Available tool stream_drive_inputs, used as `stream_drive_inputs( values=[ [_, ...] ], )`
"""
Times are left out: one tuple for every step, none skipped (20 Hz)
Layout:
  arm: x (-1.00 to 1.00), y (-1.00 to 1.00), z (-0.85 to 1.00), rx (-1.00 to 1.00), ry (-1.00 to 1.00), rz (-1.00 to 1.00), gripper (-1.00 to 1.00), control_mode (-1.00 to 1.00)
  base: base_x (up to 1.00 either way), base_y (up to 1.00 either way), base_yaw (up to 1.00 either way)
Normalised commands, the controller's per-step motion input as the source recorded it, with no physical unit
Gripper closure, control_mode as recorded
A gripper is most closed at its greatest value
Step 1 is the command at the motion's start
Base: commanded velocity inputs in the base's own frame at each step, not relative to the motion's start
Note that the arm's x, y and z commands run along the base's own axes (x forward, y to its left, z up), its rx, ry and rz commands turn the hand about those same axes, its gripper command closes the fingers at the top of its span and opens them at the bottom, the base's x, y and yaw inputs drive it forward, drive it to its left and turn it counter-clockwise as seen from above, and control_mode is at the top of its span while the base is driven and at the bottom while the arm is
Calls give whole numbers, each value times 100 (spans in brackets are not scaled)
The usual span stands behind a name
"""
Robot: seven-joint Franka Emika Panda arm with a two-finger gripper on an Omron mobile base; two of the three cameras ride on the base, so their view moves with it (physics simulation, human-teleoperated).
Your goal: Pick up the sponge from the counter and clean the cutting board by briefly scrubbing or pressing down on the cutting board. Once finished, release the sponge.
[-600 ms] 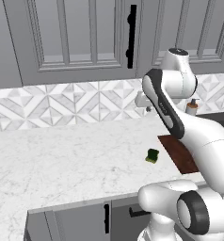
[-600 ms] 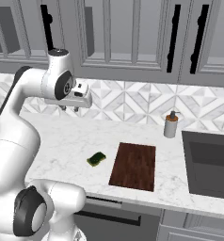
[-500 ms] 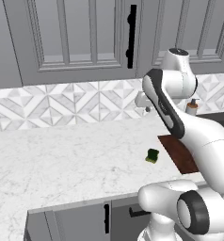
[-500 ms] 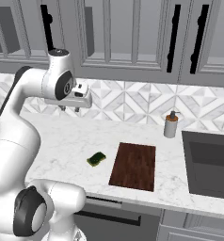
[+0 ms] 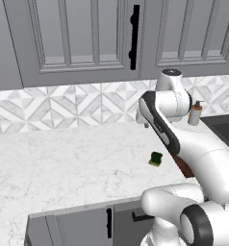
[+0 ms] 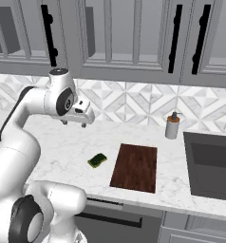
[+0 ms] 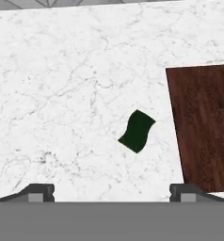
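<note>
Sponge: loose on worktop, just left of cutting board, not touching it.
Gripper: jaws wide, empty, high above worktop, a little left of sponge.
Approach: descend straight, centre over green top, turn jaws across narrow sides.
Risk: skewed sponge, glancing fingertip pushing it aside.

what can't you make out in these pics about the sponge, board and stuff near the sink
- Cutting board, left base view: mostly hidden behind the arm; a sliver shows.
- Cutting board, hand view: right side cut off by the frame edge.
- Sponge, hand view: seen from above, so its yellow layer is hidden.
- Sink, right base view: cut off at the right edge.
- Bottle by the sink: too small to tell what it holds.
- Gripper, right base view: fingertips too small to judge.
</note>
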Motion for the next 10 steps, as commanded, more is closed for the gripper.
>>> stream_drive_inputs(
  values=[
    [1,-20,-86,3,0,-23,-100,-100,0,0,0],
    [7,-26,-84,12,0,-23,-100,-100,0,0,0],
    [12,-23,-79,16,0,-23,-100,-100,0,0,0],
    [8,-20,-74,20,3,-23,-100,-100,0,0,0],
    [0,0,-37,14,0,-23,-100,-100,0,0,0],
    [0,0,-34,6,0,-21,-100,-100,0,0,0],
    [19,0,-39,3,6,-16,-100,-100,0,0,0],
    [13,0,-36,9,6,-9,-100,-100,0,0,0],
    [11,-1,-36,5,3,-9,-100,-100,0,0,0],
    [12,0,-39,0,0,-11,-100,-100,0,0,0]
  ],
)
